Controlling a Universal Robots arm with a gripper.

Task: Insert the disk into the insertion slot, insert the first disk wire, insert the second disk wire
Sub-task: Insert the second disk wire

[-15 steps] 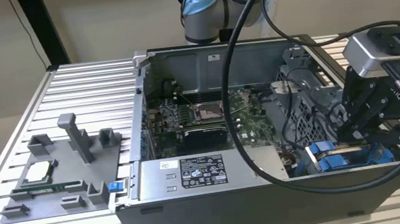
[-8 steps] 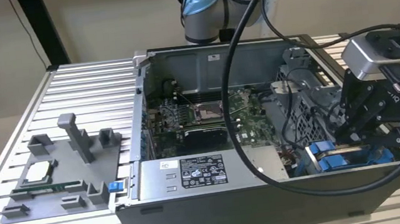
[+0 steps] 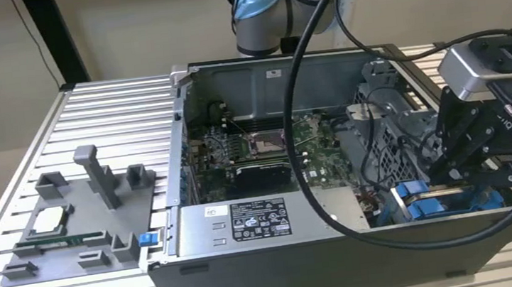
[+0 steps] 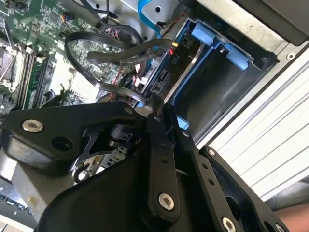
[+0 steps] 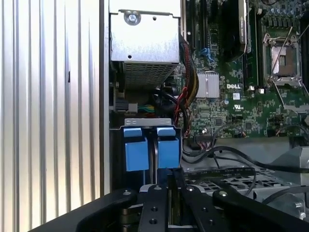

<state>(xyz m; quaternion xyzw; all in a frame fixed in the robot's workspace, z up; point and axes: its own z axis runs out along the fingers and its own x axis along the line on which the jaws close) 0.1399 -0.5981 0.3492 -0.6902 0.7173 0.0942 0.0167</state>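
We see the pincer (image 3: pixel 468 164) low inside the computer case (image 3: pixel 250 272), right above the insertion slot (image 3: pixel 434 203); its opening we cannot tell.

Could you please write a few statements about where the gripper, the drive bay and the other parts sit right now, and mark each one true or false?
1. The gripper is down inside the open computer case, at the exterior view's right. True.
2. The gripper hangs over the grey fixture plate outside the case. False: that plate lies at the exterior view's left, away from the gripper.
3. Two blue tabs sit side by side at the insertion slot in the first wrist view. True.
4. The power-supply box with its white label lies outside the case. False: it sits inside, along the near edge.
5. The CPU socket is covered by a cooler. False: it is bare.
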